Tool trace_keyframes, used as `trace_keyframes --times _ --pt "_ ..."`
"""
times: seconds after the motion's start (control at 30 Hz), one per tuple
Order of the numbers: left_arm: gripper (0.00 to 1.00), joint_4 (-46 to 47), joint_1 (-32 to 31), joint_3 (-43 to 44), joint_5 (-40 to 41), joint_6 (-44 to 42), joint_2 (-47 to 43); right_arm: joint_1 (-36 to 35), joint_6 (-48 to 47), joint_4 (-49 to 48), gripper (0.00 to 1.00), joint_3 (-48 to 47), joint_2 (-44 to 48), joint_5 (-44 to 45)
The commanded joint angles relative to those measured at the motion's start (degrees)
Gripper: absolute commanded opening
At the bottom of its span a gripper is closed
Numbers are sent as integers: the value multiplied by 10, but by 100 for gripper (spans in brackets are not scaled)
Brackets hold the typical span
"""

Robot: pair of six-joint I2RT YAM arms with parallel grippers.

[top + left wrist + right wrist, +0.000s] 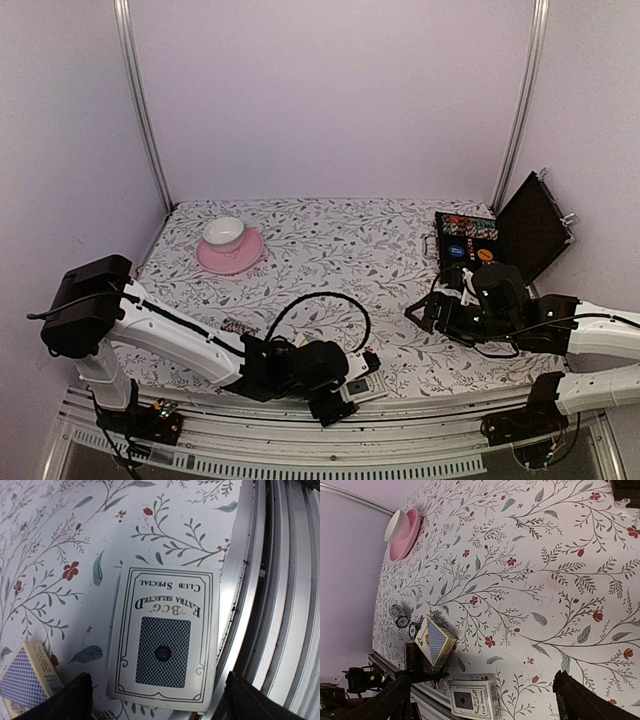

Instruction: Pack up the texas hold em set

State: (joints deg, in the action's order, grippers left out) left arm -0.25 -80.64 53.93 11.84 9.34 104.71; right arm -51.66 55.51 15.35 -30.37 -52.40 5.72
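Observation:
The black case (535,228) of the texas hold em set stands open at the back right, with striped chip rolls (466,228) in its tray. A white boxed card deck (165,640) lies at the table's near edge, partly over the metal rail. My left gripper (160,702) is open, one finger on each side of the deck's near end. A yellow-and-blue deck (27,680) lies just to its left. Two loose chip rolls (400,616) rest beyond the decks. My right gripper (490,702) is open and holds nothing, near the case.
A pink saucer (245,255) with a white cup (224,232) sits at the back left. The metal rail (270,580) runs along the table's near edge, right beside the white deck. Purple walls close in the back and both sides.

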Motion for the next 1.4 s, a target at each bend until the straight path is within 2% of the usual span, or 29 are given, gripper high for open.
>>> trace_keyframes --times 0.0,0.43,0.67,0.93,1.37 --pt "92 6 -1 -5 -12 -28 3 5 2 -8 99 2 4 8" --pt "89 33 1 -19 -71 -53 3 6 4 -9 99 1 6 8" --pt "88 29 1 -6 -15 -47 24 6 5 -10 99 1 8 8" --pt "89 29 2 2 9 -39 38 7 4 -10 99 2 9 8" --pt "90 51 2 8 -13 -47 43 8 4 -10 99 3 9 9"
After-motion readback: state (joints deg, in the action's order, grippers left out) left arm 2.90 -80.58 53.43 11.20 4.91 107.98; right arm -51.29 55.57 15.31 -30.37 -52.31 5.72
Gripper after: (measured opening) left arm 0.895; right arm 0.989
